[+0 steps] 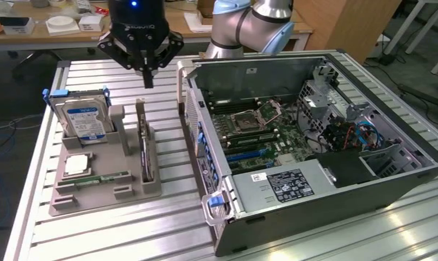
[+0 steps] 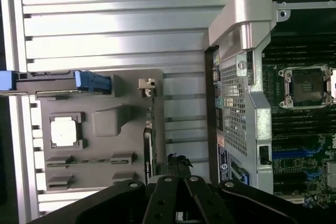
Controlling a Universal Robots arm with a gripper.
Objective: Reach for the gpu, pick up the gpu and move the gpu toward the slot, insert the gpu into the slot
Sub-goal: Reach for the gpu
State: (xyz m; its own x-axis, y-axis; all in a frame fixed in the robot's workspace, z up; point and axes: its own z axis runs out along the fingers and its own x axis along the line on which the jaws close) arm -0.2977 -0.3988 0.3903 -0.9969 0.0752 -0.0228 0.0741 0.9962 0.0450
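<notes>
Exterior view, hand (image 1: 148,81) closed, empty, above gpu (image 1: 143,145)

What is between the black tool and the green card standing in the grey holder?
Nothing. In the exterior view, the stretch from the tool down to the top edge of the gpu is bare.

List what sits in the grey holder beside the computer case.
The holder carries a hard drive, the gpu standing on edge, a square chip and a memory stick. The drive's and gpu's lower edges are hidden in their slots.
</notes>
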